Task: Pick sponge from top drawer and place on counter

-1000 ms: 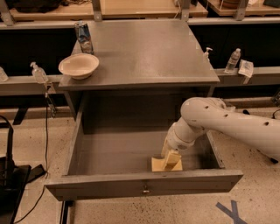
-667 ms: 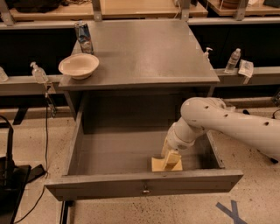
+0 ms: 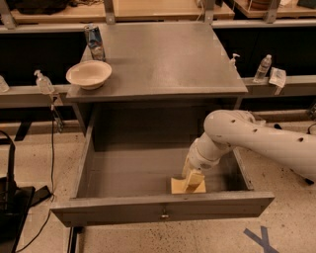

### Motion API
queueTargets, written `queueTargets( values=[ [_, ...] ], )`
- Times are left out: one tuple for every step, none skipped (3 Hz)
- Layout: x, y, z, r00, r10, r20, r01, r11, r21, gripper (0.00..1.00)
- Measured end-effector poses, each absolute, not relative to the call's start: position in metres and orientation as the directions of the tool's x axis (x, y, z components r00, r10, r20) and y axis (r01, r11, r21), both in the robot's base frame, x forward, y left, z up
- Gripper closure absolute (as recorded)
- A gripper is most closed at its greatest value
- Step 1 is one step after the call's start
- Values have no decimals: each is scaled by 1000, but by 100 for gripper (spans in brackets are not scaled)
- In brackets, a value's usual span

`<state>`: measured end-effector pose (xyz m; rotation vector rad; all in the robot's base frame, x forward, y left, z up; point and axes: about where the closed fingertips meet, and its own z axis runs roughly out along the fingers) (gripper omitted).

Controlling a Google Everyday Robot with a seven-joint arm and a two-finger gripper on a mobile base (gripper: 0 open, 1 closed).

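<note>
Nearest to you, the top drawer stands pulled fully out, its front panel facing the camera with the brass lock at the centre. Just behind that panel, right of centre, the sponge lies flat on the drawer floor. The gripper is down inside the drawer, directly on the sponge's right half. Whether the gripper is apart or clamped on the foam cannot be told from this view. The white arm reaches in over the drawer's right wall.

Judgement: the step in hand is securing the sponge before the lift. Confirm a firm hold first, since soft foam compresses and can slip from a shallow bite. Lift straight up, because the sponge sits close to the front panel and a forward swing could catch the rim. Mind the overhanging cabinet edge above the rear of the drawer as you rise.

Farther back, the counter is bare across its middle and right side. A cream bowl and a can occupy its left edge. Place toward the centre, well apart from both. Beyond that are the wooden benches.
</note>
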<state>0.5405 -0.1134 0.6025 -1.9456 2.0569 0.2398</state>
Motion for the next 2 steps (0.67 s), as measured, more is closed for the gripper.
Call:
queueTargets(
  values=[
    [540,-113,603,-38,-944,-327,-994,69,-83,100],
    [540,-113,603,-38,-944,-327,-994,69,-83,100]
  ],
)
